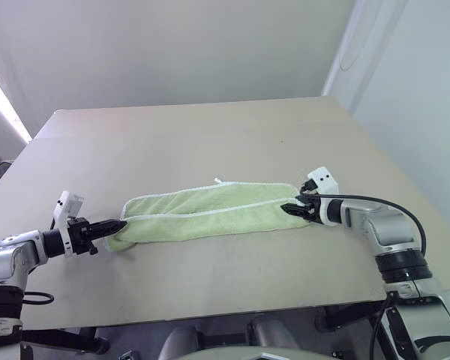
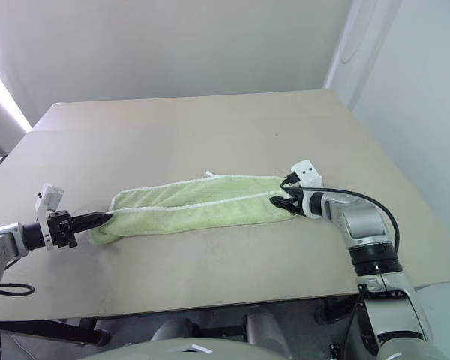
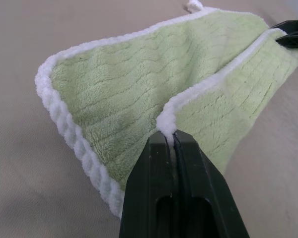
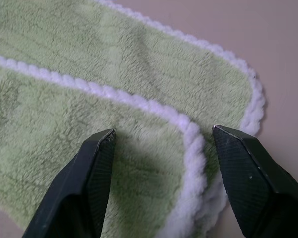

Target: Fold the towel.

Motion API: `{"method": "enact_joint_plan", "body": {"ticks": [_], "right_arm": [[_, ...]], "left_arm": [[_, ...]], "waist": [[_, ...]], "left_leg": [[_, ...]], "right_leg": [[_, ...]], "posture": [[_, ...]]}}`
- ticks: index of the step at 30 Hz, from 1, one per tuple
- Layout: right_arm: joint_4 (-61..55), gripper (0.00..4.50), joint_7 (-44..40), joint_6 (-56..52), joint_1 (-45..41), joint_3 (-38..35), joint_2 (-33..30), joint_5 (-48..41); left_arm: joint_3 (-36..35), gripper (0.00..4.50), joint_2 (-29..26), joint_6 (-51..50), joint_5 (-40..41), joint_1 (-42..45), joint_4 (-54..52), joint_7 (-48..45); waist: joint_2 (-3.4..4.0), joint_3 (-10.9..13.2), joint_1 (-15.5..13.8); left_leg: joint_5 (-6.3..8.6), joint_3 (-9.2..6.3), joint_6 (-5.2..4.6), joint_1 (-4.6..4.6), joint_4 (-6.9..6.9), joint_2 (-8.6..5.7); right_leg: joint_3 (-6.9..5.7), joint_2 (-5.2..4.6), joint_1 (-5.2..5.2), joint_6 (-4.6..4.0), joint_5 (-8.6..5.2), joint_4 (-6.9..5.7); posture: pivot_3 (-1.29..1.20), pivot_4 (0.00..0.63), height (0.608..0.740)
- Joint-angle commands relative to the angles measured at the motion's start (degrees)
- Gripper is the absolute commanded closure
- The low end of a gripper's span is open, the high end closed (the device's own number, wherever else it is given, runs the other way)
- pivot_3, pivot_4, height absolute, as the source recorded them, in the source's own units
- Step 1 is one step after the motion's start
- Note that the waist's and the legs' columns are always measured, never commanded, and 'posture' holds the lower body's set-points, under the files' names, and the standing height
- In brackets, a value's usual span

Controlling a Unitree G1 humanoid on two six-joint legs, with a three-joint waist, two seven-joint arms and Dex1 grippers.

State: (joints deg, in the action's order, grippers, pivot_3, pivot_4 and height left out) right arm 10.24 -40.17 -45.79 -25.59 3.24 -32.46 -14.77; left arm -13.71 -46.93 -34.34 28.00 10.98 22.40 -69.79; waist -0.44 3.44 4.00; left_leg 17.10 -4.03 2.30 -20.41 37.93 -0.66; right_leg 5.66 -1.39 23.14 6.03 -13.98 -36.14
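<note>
Towel (image 1: 202, 214) lies folded lengthwise mid-desk (image 1: 210, 142). Left gripper (image 3: 175, 141) is clamped on the hem at one end; right gripper (image 4: 161, 141) straddles the other end's corner, jaws apart, nothing held. Risk: the right catches only the top layer, so the fold skews.

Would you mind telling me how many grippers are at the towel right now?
2. The left gripper is shut on the towel at its left end; the right gripper stands open over the right end's top corner.
</note>
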Motion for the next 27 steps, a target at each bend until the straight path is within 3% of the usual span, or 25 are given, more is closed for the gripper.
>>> {"method": "enact_joint_plan", "body": {"ticks": [1, 7, 18, 23, 27], "right_arm": [[-2.9, 2.21, 0.1, 0.2, -0.2, -1.0, -0.4, -0.2], [-5.2, 4.48, -0.4, 0.5, 0.8, -1.1, -0.9, -0.4], [-6.5, 4.48, 1.8, 5.9, -1.2, -7.9, 0.5, -2.6], [-4.7, 4.48, 2.5, 10.6, -6.1, -12.6, 2.5, -5.8], [-0.9, 4.48, 2.7, 14.5, -8.8, -12.2, 2.6, -4.6]], "left_arm": [[0.0, 4.5, -0.2, 1.0, -0.2, 1.4, -0.2, -0.2], [0.4, 4.5, -0.2, 1.7, -0.5, 1.6, 0.7, -0.6], [-1.0, 4.5, 0.0, 2.6, 0.3, 5.2, 3.7, 0.3], [-3.0, 4.5, 1.7, 6.0, 0.7, 15.4, 8.9, 4.3], [-3.5, 4.5, 2.5, 9.2, -0.2, 24.1, 14.8, 6.0]], "waist": [[0.0, 0.0, 0.0], [0.0, 0.0, 0.0], [-0.01, 0.0, -0.2], [-0.01, 0.0, -0.1], [-0.04, 0.0, -0.1]], "left_leg": [[0.0, 0.01, 0.0, 0.01, 0.0, 0.0], [0.0, 0.0, 0.0, 0.0, 0.0, 0.0], [0.0, -0.01, 0.0, -0.01, 0.0, 0.0], [0.0, -0.02, 0.0, 0.03, 0.06, -0.02], [0.0, -0.06, 0.0, -0.01, 0.05, -0.04]], "right_leg": [[0.0, 0.0, 0.0, 0.0, 0.0, 0.0], [0.0, 0.0, 0.0, 0.01, 0.0, 0.0], [0.0, 0.0, 0.0, 0.01, 0.0, 0.0], [0.0, 0.01, -0.05, 0.13, 0.08, -0.02], [-0.03, 0.02, -0.05, 0.07, 0.22, -0.01]], "posture": [[0.0, 0.0, 0.74], [0.0, 0.0, 0.74], [0.0, 0.0, 0.74], [0.0, 0.0, 0.74], [0.0, 0.0, 0.74]]}}
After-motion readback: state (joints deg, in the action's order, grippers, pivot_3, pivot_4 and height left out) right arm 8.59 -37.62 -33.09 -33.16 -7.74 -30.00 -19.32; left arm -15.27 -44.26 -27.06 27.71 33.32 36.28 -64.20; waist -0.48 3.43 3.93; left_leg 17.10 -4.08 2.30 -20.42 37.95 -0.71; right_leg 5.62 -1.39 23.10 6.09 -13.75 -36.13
